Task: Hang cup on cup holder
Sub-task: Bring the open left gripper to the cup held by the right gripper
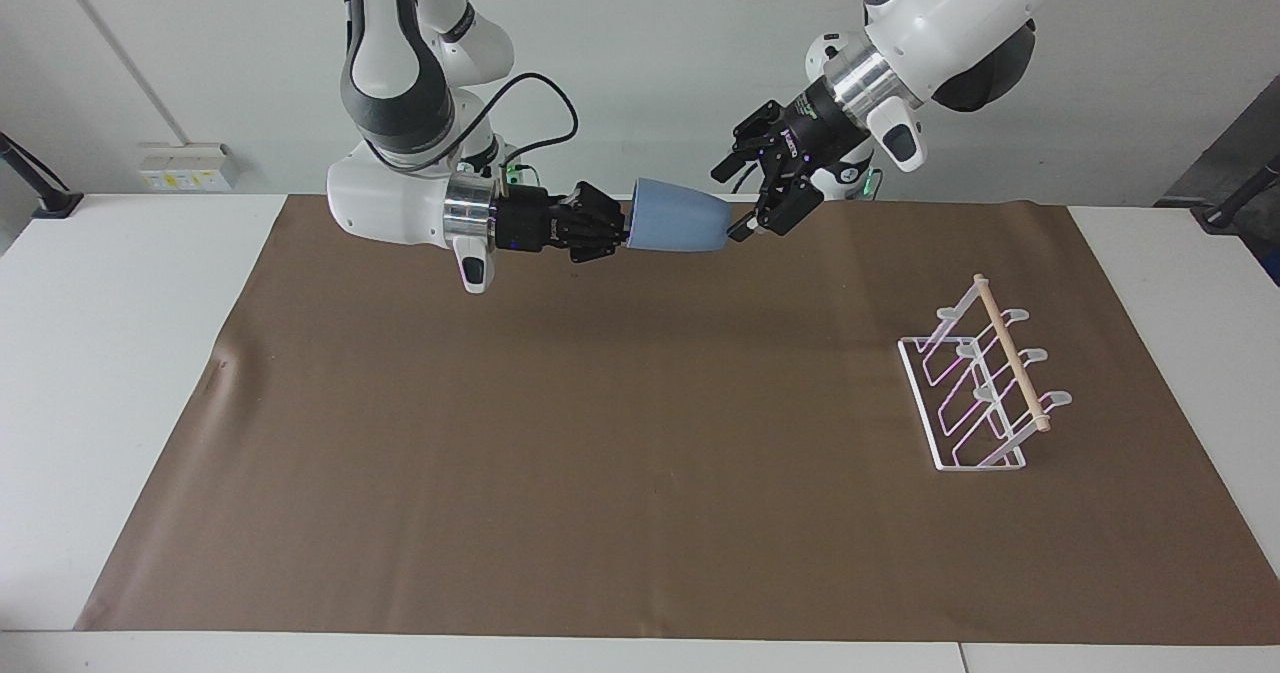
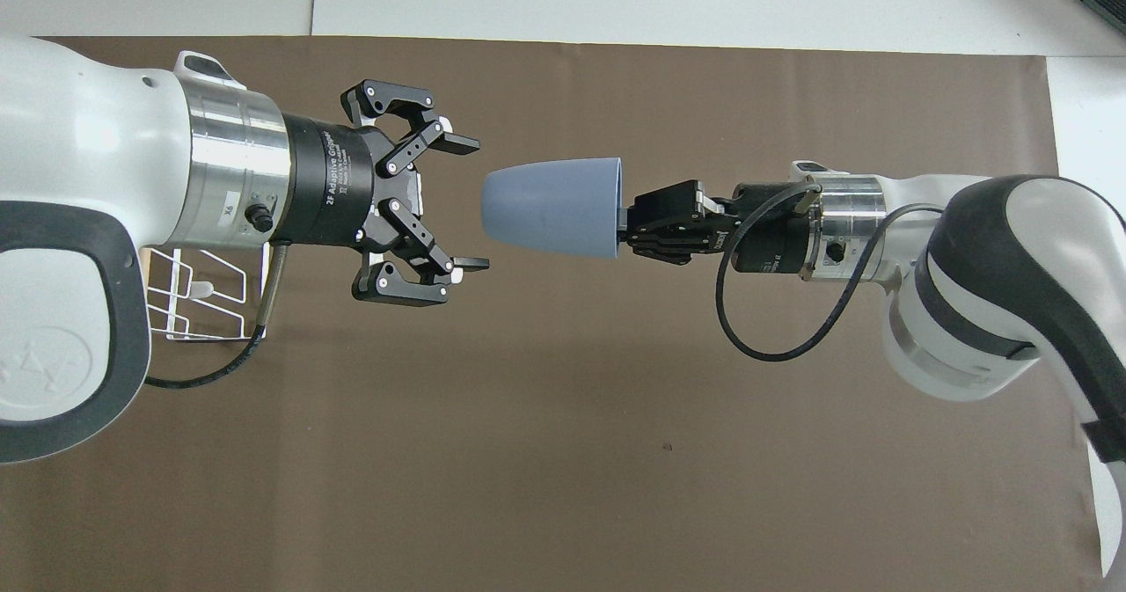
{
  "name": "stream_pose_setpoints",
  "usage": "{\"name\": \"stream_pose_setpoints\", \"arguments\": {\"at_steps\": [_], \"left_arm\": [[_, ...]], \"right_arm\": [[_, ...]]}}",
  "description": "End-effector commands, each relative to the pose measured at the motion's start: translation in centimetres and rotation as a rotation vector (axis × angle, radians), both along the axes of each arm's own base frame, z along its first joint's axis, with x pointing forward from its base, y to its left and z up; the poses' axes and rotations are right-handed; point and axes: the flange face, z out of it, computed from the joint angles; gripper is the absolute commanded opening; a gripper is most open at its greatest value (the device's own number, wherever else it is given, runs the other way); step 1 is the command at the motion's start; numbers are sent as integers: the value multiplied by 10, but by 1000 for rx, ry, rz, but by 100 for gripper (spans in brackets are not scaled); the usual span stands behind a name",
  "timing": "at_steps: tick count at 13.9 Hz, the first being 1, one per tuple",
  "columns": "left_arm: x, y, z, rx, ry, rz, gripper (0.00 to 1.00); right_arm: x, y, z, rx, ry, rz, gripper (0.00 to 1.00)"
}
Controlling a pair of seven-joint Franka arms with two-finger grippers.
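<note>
A: Where is the light-blue cup at this moment?

B: In the air, lying on its side over the brown paper mat, above the middle part of the mat. The right gripper holds it by the rim, jaws pinching the rim wall, and the cup's rounded base points toward the left arm's end of the bench.

A: And the left gripper?

B: Also up in the air over that same part of the mat, facing the cup's base. Its jaws are spread wide. In the overhead view the two fingertips sit just short of the base, one on each side of its line, with a sliver of mat showing between them and the cup. In the facing view one lower fingertip overlaps the base end, so I cannot tell whether it touches.

A: So only one gripper has hold of it?

B: Yes, only the right gripper; the left gripper is not closed on anything.

A: The cup holder?

B: A white wire rack with a wooden dowel along its top, standing on the mat toward the left arm's end of the bench, about midway between the two long edges. Its prongs are bare. From overhead the left arm covers most of it; only part of the wire frame shows.
</note>
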Motion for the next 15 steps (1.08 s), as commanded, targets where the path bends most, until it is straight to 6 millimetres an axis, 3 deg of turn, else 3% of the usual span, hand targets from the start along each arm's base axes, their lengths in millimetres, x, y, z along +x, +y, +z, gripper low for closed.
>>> {"name": "stream_pose_setpoints", "arguments": {"at_steps": [1, 5, 15], "left_arm": [[-8, -12, -11, -6, 32, 13, 100], [-16, -26, -10, -5, 46, 12, 100], [-8, -29, -13, -34, -12, 89, 100]], "right_arm": [[-6, -1, 4, 5, 16, -26, 0], [-5, -2, 3, 0, 15, -34, 0], [-5, -1, 3, -3, 14, -34, 0]]}}
